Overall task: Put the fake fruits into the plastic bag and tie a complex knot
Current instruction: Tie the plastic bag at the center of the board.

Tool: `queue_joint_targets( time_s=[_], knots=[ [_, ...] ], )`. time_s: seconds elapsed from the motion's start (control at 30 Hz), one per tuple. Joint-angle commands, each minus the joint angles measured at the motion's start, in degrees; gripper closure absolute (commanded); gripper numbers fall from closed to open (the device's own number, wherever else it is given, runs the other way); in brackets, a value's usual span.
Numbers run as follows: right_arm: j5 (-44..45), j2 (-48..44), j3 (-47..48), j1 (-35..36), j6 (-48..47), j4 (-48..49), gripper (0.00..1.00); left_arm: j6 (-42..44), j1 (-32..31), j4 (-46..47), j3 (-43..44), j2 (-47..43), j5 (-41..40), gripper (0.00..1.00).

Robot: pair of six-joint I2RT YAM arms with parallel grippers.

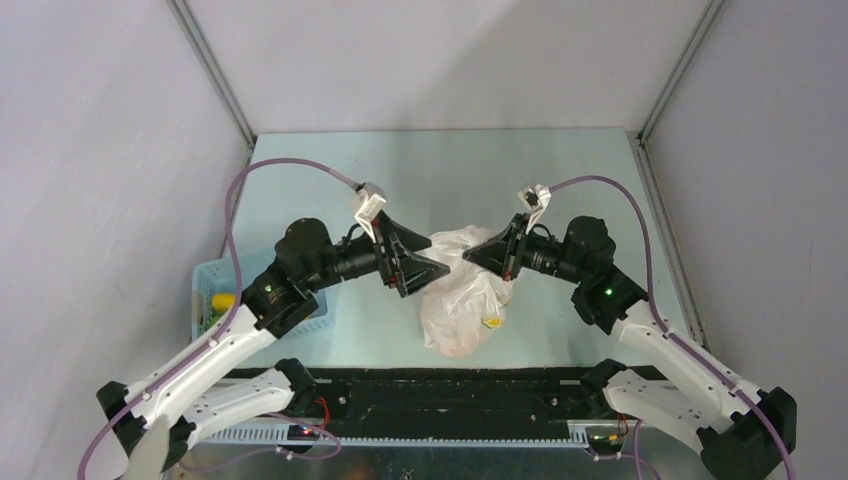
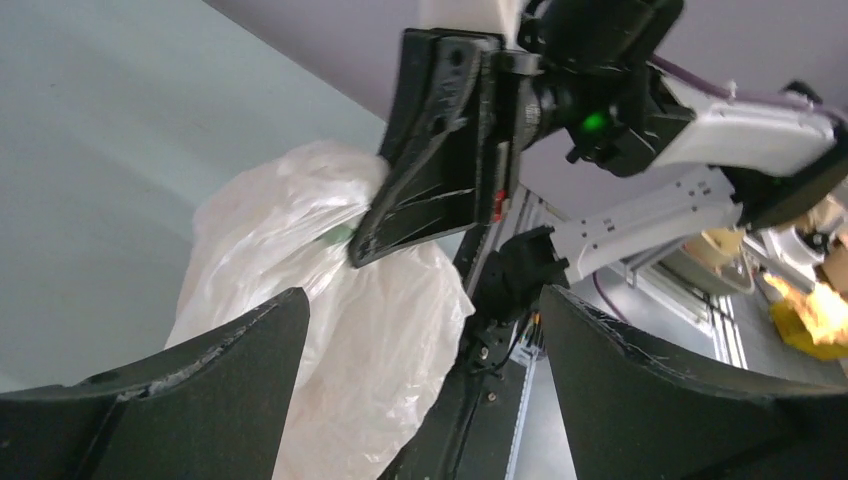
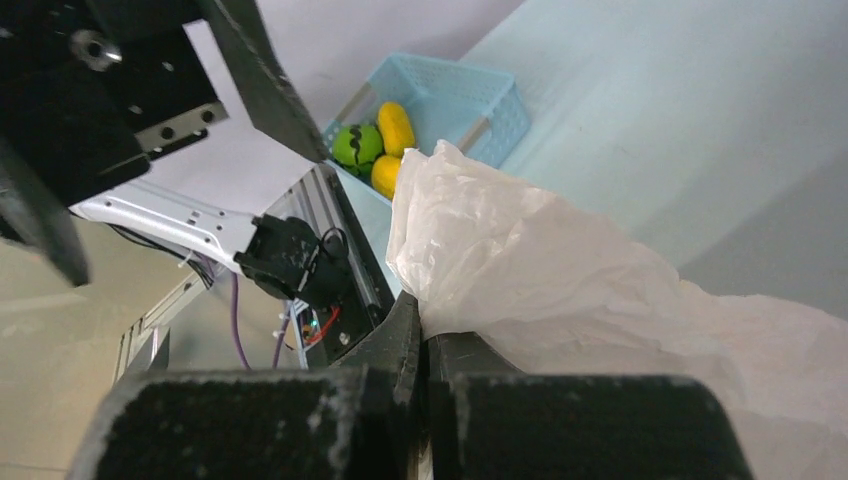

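Observation:
The plastic bag [image 1: 458, 300] lies crumpled and bulging at the table's middle, near the front edge. My right gripper [image 1: 470, 258] is shut on a fold at the top of the plastic bag [image 3: 560, 270], and the film comes out at its tips [image 3: 420, 325]. My left gripper [image 1: 438, 266] hovers just left of the bag's top, open, with nothing between its fingers [image 2: 250, 340]. In the left wrist view the plastic bag [image 2: 330, 300] sits behind them. What is in the bag is veiled by the film. The bag's neck is hidden by both grippers, so no knot shows.
A light blue slatted basket [image 1: 205, 290] stands at the left front behind my left arm. The basket [image 3: 470, 100] holds yellow fake fruits [image 3: 395, 125] and a green one [image 3: 357, 145]. A black rail [image 1: 450, 395] runs along the near edge.

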Motion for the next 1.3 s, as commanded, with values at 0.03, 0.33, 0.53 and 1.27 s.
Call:
queue_joint_targets(
  time_s=[0.03,0.33,0.53,1.27],
  knots=[
    [-3.8,-0.19,-2.83,-1.51,1.58,4.04,1.0,11.74,0.29,-1.57,2.15,2.5,10.65,0.09],
    [-9.51,0.4,-5.1,-4.13,3.77,5.33,1.0,22.4,0.29,-10.63,10.13,10.13,20.81,0.13],
    [-5.77,-3.32,-9.1,-4.22,5.44,10.61,1.0,18.02,0.33,-7.13,8.23,13.45,21.21,0.14],
    [-8.1,-3.22,-10.5,-4.19,7.31,13.52,1.0,19.88,0.21,1.35,3.32,13.4,12.66,0.1]
  ],
)
